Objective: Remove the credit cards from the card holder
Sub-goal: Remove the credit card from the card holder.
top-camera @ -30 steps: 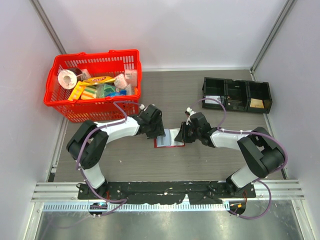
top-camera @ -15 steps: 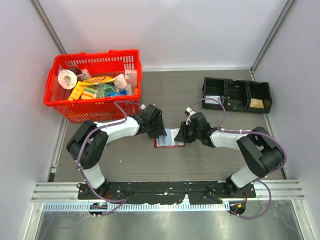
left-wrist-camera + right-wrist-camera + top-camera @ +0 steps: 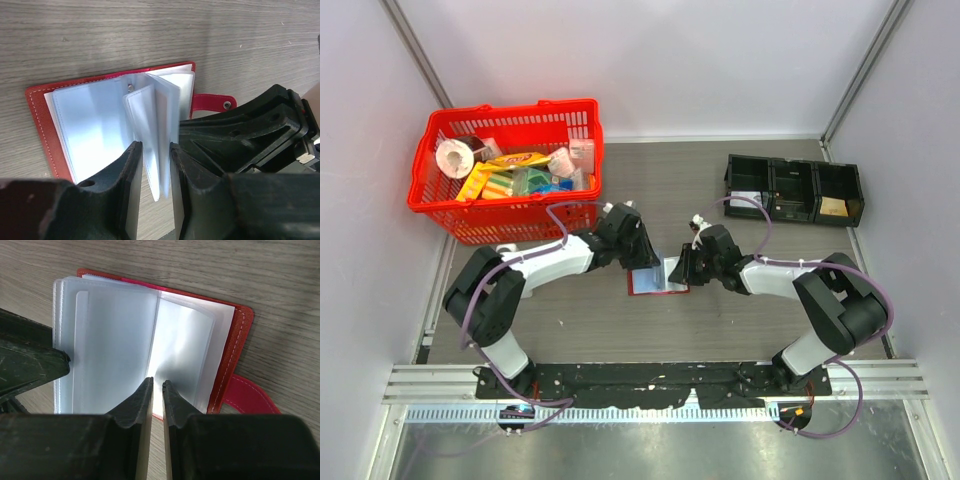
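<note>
The red card holder (image 3: 657, 287) lies spread open on the table between my two grippers, snap tab (image 3: 212, 101) pointing right in the left wrist view. Its pale blue sleeves (image 3: 152, 117) stand up fanned. My left gripper (image 3: 155, 152) straddles the lower edge of these standing sleeves, narrowly open, with wood showing beside them. My right gripper (image 3: 156, 386) is shut to a thin slit, its tips over the fold of the holder (image 3: 235, 347); nothing shows between them. No credit cards can be told apart from the cloudy sleeves.
A big red basket (image 3: 510, 108) full of packets stands at the back left. A black three-compartment tray (image 3: 790, 162) sits at the back right. Both arms' cables arch over the table. Walls close in on the left, the right and the back.
The left gripper's jaws have narrowed around the standing sleeves, and the left arm has shifted slightly toward the holder. The right arm has stayed still.
</note>
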